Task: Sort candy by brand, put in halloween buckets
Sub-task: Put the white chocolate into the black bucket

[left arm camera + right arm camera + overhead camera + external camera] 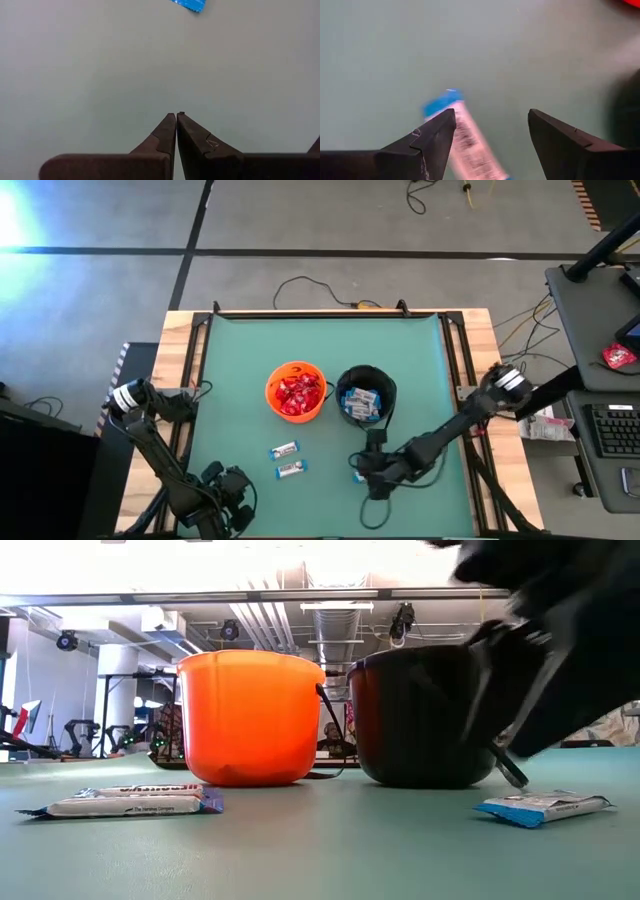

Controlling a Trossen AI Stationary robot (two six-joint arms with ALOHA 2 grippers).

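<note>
The slim white-and-blue wrapped candy bar that we are working on lies flat on the green worktop, just in front of the small round black bucket that already holds bars of the same kind; the bright orange round bucket close to it on the left is filled with crinkly red packets. Our right gripper hangs low over this bar with its fingers spread wide, pinching nothing, and in the wrist view the bar sits off toward one finger rather than centred in the gap. We judge that closing from here could catch only the wrapper's edge, or push the bar sideways across the smooth worktop so it slips out. Two more white-and-blue bars wait on the worktop in front of the orange bucket. Our left gripper rests at the near left corner, fingers pressed together and empty. There is dark print on the wrappers, but we cannot read any brand name from these views.
</note>
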